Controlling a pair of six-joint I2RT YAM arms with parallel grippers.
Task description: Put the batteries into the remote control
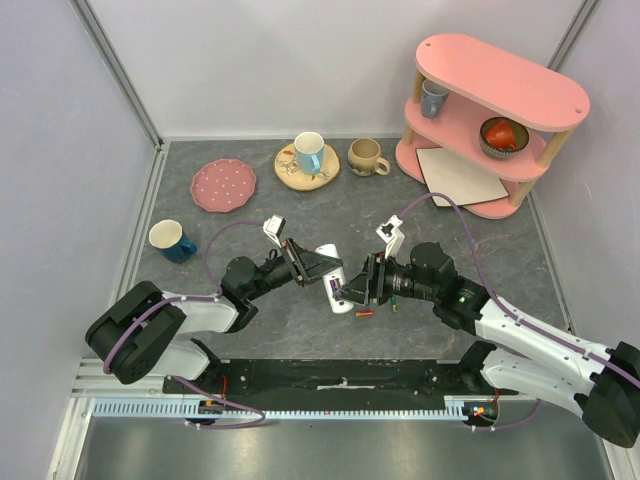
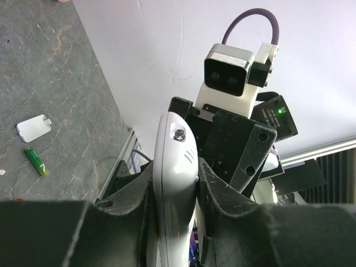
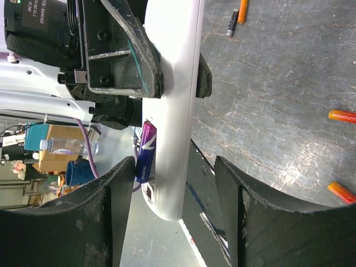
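Note:
The white remote control (image 1: 338,290) is held off the table near the front middle, my left gripper (image 2: 177,172) shut on its body (image 2: 177,183). A blue-purple battery (image 3: 146,151) sits in its open back compartment. My right gripper (image 3: 173,167) is open around the remote's lower end (image 3: 178,111). Its left finger touches the battery, while its right finger stands apart from the remote. Loose batteries lie on the table: a green one (image 2: 36,161), orange ones (image 3: 342,115) (image 3: 340,192), and a red one (image 1: 365,314) below the remote.
A small white cover piece (image 2: 32,128) lies near the green battery. A pink shelf (image 1: 500,110) stands at the back right. A pink plate (image 1: 223,184), a mug on a wooden coaster (image 1: 308,155), a beige mug (image 1: 366,156) and a blue mug (image 1: 172,240) stand behind and left.

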